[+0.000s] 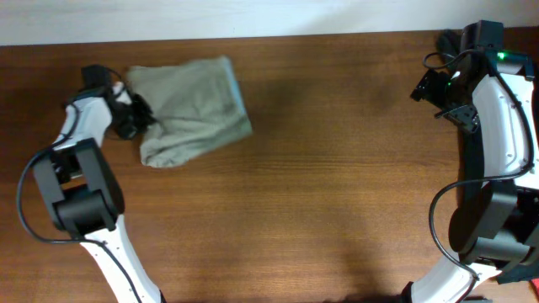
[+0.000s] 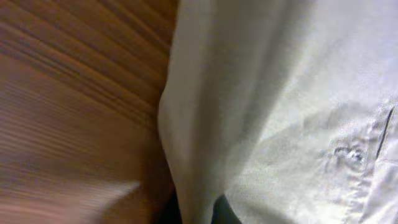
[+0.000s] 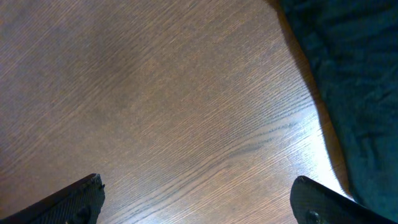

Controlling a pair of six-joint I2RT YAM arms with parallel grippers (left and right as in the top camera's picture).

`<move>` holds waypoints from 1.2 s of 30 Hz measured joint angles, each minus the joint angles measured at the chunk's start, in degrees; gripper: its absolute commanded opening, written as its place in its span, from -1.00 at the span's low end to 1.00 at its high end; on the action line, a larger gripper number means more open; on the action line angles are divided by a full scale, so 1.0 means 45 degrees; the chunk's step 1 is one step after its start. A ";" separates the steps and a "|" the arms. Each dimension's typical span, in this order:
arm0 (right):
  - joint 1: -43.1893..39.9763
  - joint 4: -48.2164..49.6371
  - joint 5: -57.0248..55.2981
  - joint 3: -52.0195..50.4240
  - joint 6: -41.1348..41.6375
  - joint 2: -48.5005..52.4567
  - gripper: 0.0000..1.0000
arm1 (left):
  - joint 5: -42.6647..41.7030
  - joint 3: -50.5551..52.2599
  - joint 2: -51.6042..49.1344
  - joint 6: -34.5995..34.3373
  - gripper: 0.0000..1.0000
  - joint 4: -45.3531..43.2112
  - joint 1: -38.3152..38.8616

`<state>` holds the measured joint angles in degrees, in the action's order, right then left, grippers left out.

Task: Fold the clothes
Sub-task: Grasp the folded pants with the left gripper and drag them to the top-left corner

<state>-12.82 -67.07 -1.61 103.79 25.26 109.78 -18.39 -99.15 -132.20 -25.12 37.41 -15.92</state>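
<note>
At the far left of the table (image 1: 337, 210), toward its back edge, the clothes (image 1: 192, 108) lie as a compact, wrinkled bundle. We judge at least one fold is done. The left gripper (image 1: 137, 118) sits at the bundle's left edge, touching the cloth. Its wrist view is filled with fabric and a stitched seam (image 2: 354, 155), and the jaws are clenched on the cloth.

The right gripper (image 3: 199, 198) hangs over bare wood at the far right, well apart from the cloth, with its jaws spread wide and nothing between them.

The step in hand looks like a fold or tidy from the left edge. Next, we reckon, the cloth needs to be let go.

The bundle is nearly square. Its slightly longer axis runs left to right, tilted a little, with a stitched band along the right edge.
</note>
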 measured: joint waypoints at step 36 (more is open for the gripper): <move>0.0000 -0.0005 0.0000 0.0000 0.0000 0.0000 0.97 | 0.2569 0.0233 -0.0947 -0.4804 -0.70 -0.5940 -0.2968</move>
<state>-12.82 -67.09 -1.61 103.79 25.26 109.78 -6.83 -98.10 -136.46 -46.74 10.68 -29.28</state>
